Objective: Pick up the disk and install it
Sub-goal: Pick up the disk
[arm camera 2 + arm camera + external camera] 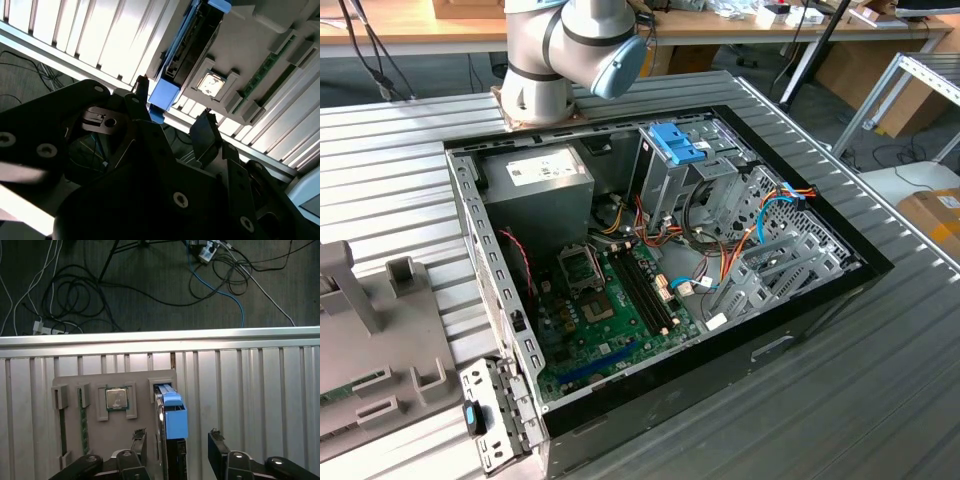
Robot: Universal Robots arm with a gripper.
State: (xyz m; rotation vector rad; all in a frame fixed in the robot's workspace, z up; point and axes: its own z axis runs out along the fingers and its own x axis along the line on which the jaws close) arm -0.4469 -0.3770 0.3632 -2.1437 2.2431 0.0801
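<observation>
Tool [177, 436] spread wide, straddling the blue-railed disk [174, 417] standing on edge in its grey holder [95, 382].

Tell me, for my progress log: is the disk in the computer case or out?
Out. The disk stands on edge in the grey holder, between the fingers of the open end effector.

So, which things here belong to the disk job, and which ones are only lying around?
For the job:
- disk, standing on edge in the grey tray
- open pincer, one finger on each side of the disk
- open computer case

Lying about:
- chip and memory stick in the tray
- cables on the floor
</observation>
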